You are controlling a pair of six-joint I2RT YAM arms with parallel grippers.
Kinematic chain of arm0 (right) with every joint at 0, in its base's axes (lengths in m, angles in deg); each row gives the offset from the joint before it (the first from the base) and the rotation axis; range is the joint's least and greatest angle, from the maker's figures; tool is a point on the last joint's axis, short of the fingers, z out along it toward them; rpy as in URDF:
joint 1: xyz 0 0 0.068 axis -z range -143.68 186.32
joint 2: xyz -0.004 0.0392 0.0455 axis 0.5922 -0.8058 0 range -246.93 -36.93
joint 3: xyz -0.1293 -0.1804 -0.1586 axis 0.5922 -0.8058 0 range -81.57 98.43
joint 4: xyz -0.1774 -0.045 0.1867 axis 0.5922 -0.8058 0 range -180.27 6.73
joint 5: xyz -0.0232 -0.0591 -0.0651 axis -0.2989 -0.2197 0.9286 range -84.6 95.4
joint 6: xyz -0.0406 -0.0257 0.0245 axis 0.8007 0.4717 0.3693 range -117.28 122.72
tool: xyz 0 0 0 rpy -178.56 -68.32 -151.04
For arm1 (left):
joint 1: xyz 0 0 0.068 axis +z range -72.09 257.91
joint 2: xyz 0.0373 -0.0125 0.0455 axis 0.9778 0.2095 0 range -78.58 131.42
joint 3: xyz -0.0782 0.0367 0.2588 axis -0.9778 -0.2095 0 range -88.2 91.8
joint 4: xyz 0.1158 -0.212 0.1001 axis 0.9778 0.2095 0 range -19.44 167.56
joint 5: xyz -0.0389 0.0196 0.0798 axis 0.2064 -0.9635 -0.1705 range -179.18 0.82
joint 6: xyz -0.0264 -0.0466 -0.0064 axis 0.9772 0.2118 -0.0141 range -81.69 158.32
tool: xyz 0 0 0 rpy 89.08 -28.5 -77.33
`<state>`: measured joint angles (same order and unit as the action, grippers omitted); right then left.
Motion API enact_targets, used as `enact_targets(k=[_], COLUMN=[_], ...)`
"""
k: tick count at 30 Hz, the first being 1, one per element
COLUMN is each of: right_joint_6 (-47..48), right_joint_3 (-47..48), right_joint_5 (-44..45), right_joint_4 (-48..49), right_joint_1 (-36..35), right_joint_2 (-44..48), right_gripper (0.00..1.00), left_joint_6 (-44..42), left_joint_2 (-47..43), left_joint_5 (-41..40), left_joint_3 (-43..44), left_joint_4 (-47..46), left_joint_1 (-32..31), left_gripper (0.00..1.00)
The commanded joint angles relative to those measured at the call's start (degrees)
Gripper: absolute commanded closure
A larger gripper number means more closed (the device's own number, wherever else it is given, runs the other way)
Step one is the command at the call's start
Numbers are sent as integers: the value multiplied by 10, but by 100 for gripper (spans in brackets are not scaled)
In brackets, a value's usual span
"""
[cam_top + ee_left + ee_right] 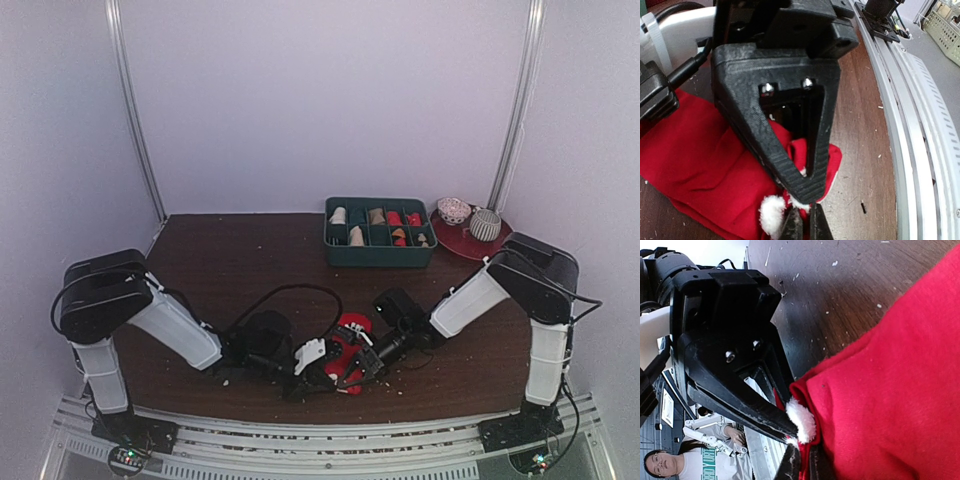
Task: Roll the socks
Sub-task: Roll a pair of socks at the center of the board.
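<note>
Red sock [700, 165] clamped by left gripper [802, 222] and right gripper [800, 462], both reaching low and inward

text: none readable in any view | closest to lettering — green print on the white shirt [690, 471] of a person [660, 464] at the lower left of the right wrist view | state: sideways, blurred, too small to make out

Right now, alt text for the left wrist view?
The left gripper and the right gripper, both shut, pinch one edge of a red sock beside its white tuft. The sock lies on a dark wooden table.
</note>
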<state>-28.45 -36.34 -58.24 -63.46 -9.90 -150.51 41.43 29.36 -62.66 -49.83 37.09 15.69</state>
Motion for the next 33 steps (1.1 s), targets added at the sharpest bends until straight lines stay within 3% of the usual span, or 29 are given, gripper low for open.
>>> enact_targets(k=[1, 5, 8, 9, 15, 19, 21, 25, 33], right_joint_6=[28, 66, 100, 108, 170, 311, 399, 481, 555], right_joint_3=[-26, -16, -16, -24, -104, -177, -192, -171, -121], right_joint_5=[68, 85, 125, 144, 253, 402, 482, 588, 619], right_joint_4=[-113, -140, -137, -123, -10, 27, 30, 4, -21], right_joint_1=[4, 6, 6, 6, -7, -100, -175, -234, -257], right_joint_2=[-37, -1, 73, 104, 305, 394, 399, 360, 280], right_gripper=[97, 93, 63, 59, 53, 49, 48, 47, 48], left_joint_6=[25, 60, 83, 96, 145, 143, 137, 123, 115], left_joint_2=[18, 34, 44, 42, 30, 35, 44, 67, 83], left_joint_5=[-27, -18, 9, 20, 113, 132, 142, 154, 163], left_joint_3=[-10, 14, 42, 44, 58, 100, 116, 132, 138], left_joint_4=[80, 156, 230, 243, 296, 360, 384, 407, 411], left_joint_1=[-3, 0, 5, 7, 39, 42, 45, 49, 56], left_gripper=[100, 100, 100, 100, 100, 100, 100, 100, 100])
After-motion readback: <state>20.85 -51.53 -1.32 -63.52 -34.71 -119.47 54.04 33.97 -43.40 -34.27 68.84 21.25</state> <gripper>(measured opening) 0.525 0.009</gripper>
